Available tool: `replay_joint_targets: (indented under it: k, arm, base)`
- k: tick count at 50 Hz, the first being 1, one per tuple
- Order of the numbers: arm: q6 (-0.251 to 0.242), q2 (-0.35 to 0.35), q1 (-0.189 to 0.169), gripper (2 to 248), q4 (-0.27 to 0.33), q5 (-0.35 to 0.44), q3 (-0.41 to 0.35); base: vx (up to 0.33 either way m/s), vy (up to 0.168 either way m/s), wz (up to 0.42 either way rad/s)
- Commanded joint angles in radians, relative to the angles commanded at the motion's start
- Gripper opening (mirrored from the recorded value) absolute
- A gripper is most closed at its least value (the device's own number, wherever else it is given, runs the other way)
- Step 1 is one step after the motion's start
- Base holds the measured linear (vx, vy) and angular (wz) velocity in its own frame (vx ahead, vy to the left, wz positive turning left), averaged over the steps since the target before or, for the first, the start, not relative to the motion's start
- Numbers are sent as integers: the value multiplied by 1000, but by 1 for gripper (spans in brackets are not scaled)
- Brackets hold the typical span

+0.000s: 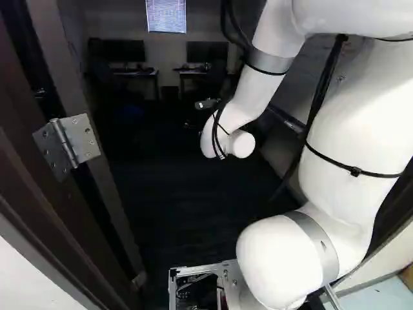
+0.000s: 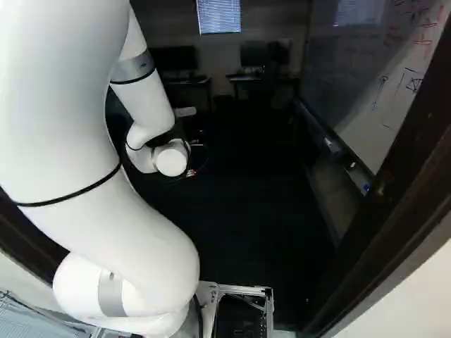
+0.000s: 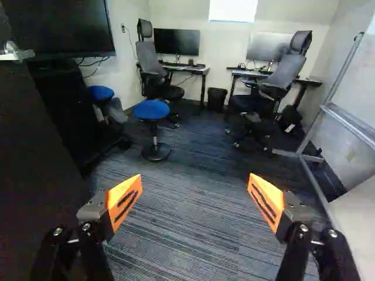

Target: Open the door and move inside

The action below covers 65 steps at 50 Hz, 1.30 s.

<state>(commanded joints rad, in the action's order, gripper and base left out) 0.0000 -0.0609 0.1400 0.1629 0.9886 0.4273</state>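
Observation:
The door (image 3: 35,152) stands open, a dark panel beside the gripper in the wrist view, with its lever handle (image 3: 16,52) near the top edge. A metal hinge (image 1: 66,143) joins door and frame at the left of the left base view. In the right base view the gripper (image 2: 197,145) is a small dark shape past the white wrist, its fingers hard to make out. The wrist view shows the gripper (image 3: 194,199) open, orange pads wide apart, nothing between them. It is off the handle, facing into the room through the doorway.
The right door frame (image 2: 384,211) stands close beside the base's path. Beyond are carpet (image 3: 187,228), a blue stool (image 3: 152,110), a second stool, two desks with office chairs (image 3: 275,82), and a bin (image 3: 217,99). A whiteboard (image 2: 366,84) lines the right side; a large screen (image 3: 64,26) is beyond the door.

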Motion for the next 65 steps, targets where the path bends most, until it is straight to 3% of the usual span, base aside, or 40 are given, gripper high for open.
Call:
replay_joint_targets:
  k: [30, 65]
  arm:
    - [0, 0, 0, 247, 0, 0, 0]
    - [0, 0, 0, 247, 0, 0, 0]
  base:
    - [128, 22, 70]
    - [167, -22, 0]
